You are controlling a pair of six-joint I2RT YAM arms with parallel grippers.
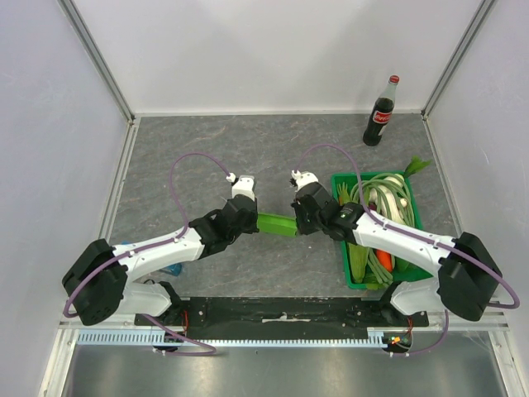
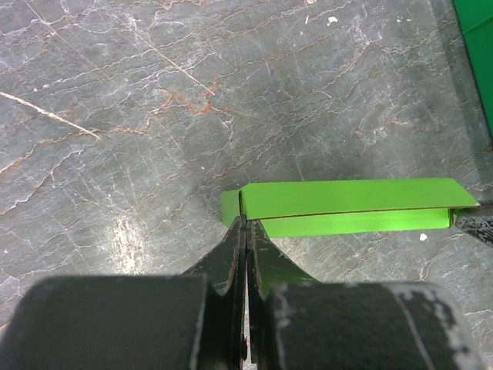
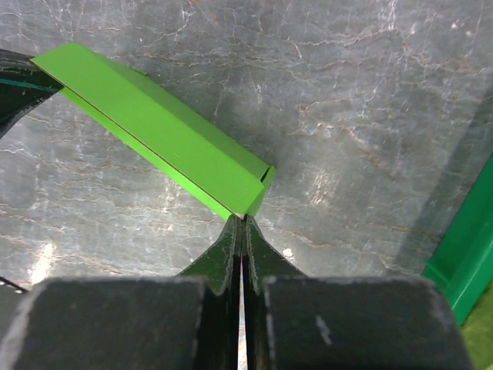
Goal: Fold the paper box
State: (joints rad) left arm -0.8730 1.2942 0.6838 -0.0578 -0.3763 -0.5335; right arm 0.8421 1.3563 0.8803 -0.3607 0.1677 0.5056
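Observation:
The paper box (image 1: 276, 223) is a lime-green card strip, folded up into a long box shape, held between the two arms above the grey table. My left gripper (image 1: 252, 221) is shut on its left end. In the left wrist view the jaws (image 2: 246, 221) pinch the card where a short end flap meets the long body (image 2: 347, 204). My right gripper (image 1: 299, 225) is shut on the other end. In the right wrist view its closed tips (image 3: 242, 220) pinch the near corner of the box (image 3: 154, 123), which runs away to the upper left.
A dark-green crate (image 1: 338, 248) of vegetables stands at the right, just behind the right arm, and its wall (image 3: 462, 254) shows in the right wrist view. A cola bottle (image 1: 380, 112) stands at the back right. White walls enclose the table.

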